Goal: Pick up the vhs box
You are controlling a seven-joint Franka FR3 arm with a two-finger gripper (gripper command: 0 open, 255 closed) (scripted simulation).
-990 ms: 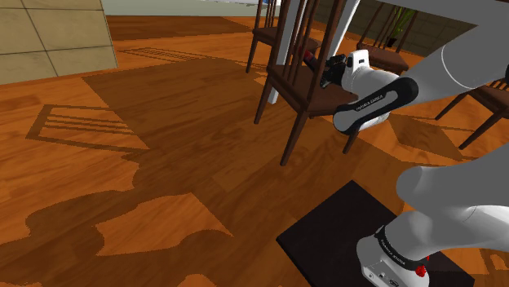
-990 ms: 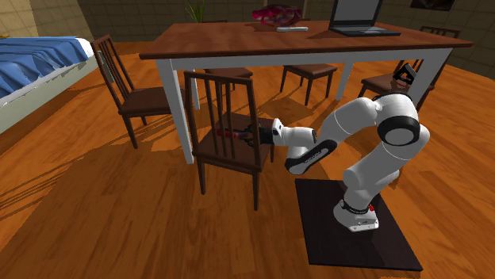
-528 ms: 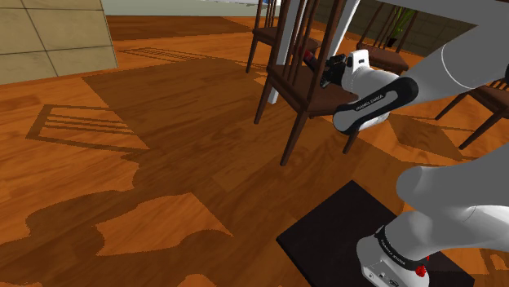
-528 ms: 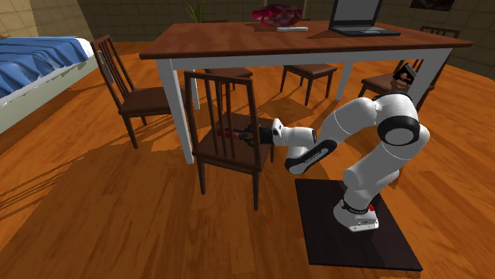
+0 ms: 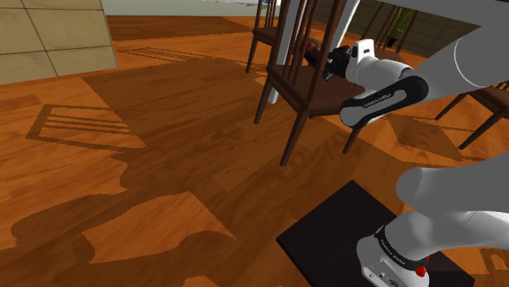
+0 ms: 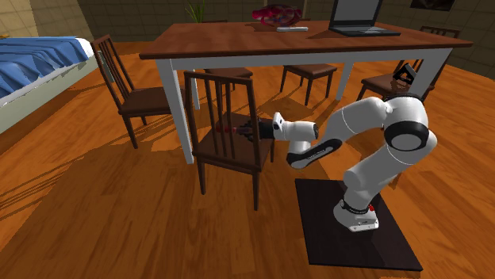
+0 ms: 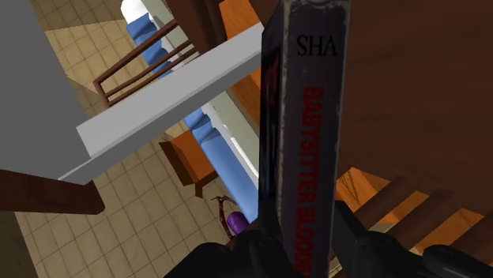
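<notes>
Polished orange-brown wooden floor [image 6: 111, 222] spreads under the furniture of a dining room. The all-black two-finger gripper [image 6: 252, 129] reaches level in beneath the table's edge, and its fingers [image 7: 371, 249] are pressed against both faces of the dark vhs box with red lettering [image 7: 304, 118], pinching it near one end. In the wrist view the box stands on edge between them, with black letters "SHA" above the red title on its spine. In the second exterior view the box [image 6: 228, 129] hangs over the seat of the dark brown slat-backed wooden chair [image 6: 230, 154], behind the slats. Just behind the chair stands the brown-topped, white-legged worktop [image 6: 230, 36], carrying an open dark laptop [image 6: 357, 16]. Further chairs surround it, and a blue-covered bed [image 6: 32, 55] lies at that view's left.
</notes>
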